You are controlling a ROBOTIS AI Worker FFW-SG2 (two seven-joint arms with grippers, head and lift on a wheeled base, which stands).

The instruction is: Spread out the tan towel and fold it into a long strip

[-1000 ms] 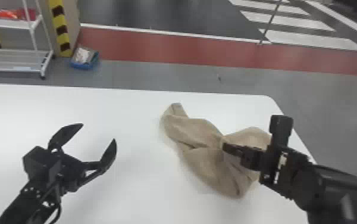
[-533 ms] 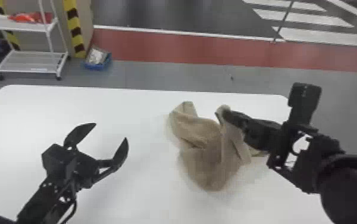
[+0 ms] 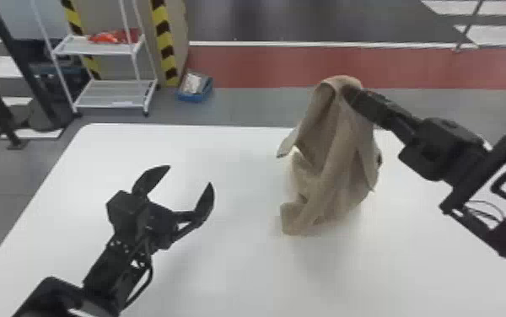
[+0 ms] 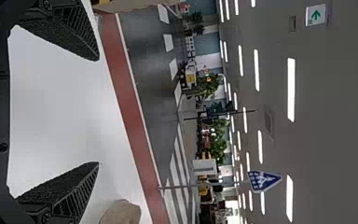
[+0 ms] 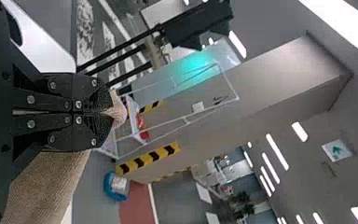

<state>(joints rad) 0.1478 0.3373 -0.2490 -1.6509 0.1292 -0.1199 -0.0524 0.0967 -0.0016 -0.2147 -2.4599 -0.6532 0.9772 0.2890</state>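
Towel (image 3: 334, 168) and empty hand sit side by side: the bunched cloth is to the right of the left gripper (image 3: 189, 175), well apart from it, above the right half of the table (image 3: 231, 274). Its long axis runs steeply down from the right gripper (image 3: 349, 90), which has its fingers closed on the top of the fabric, and leans slightly left and towards the near side. The left gripper's two fingers are spread wide, with nothing between them. A loose flap (image 3: 288, 145) juts from the towel's left side, and a rounded fold (image 3: 292, 217) at the bottom left seems to rest on the tabletop; both face the open left gripper, so either looks like a fair second hold for spreading. The left gripper would have to travel right to reach one. The weave looks matte and finely ribbed in the right wrist view, soft enough to fall in deep vertical pleats, and the pinched end bulges in a small knob past the dark, curved fingertips. The table is smooth, white and round-cornered; limp cloth should slide over it easily, perhaps creasing if lowered bunched.
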